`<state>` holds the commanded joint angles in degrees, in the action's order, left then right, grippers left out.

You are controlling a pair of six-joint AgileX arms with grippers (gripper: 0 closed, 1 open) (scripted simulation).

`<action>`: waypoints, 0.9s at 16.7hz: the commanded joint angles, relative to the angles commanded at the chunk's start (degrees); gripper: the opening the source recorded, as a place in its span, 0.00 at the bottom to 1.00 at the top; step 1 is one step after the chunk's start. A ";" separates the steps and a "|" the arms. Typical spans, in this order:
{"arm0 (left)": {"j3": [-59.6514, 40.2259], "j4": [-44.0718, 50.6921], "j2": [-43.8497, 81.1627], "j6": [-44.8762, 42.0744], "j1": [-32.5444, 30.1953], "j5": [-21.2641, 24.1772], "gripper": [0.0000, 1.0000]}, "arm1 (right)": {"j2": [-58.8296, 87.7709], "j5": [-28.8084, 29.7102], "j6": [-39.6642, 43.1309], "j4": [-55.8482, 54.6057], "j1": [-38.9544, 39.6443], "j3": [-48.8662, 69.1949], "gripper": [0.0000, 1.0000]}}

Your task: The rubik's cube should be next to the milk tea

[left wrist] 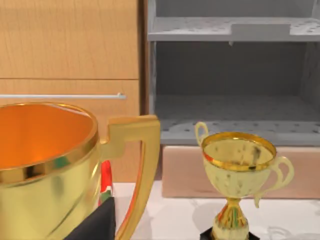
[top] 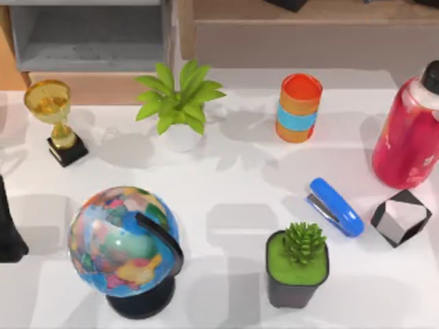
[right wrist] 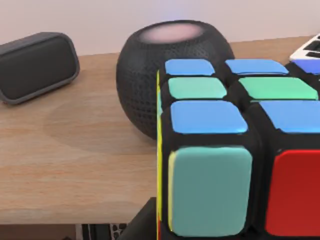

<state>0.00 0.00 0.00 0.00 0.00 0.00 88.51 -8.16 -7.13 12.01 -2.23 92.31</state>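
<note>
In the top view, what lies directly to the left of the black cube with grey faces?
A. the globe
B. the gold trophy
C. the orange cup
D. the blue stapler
D: the blue stapler lies just left of the black cube, near the table's right side.

You will find no legible text, label, brand, number or sign on anything here. The globe (top: 123,241) carries coloured country patches, but no names on them can be made out. The red bottle (top: 409,133), well to the right of the globe, shows pale marbled marks that form no letters. The rubik's cube (right wrist: 235,145) bears plain coloured squares with no logo on them.
</note>
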 joint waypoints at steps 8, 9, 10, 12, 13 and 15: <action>0.00 0.00 0.00 0.00 0.00 0.00 1.00 | -14.31 4.72 -13.03 30.31 20.56 -26.74 0.00; 0.00 0.00 0.00 0.00 0.00 0.00 1.00 | -15.34 5.43 -14.76 33.98 22.76 -30.32 0.00; 0.00 0.00 0.00 0.00 0.00 0.00 1.00 | -16.21 6.13 -16.44 37.45 24.79 -33.78 0.00; 0.00 0.00 0.00 0.00 0.00 0.00 1.00 | -17.53 7.41 -19.48 43.56 28.28 -40.05 0.00; 0.00 0.00 0.00 0.00 0.00 0.00 1.00 | -18.03 7.92 -20.74 46.09 29.72 -42.72 0.00; 0.00 0.00 0.00 0.00 0.00 0.00 1.00 | -18.72 8.67 -22.62 49.88 31.87 -46.84 0.00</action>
<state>0.00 0.00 0.00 0.00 0.00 0.00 69.79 0.50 -29.76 61.89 29.63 45.47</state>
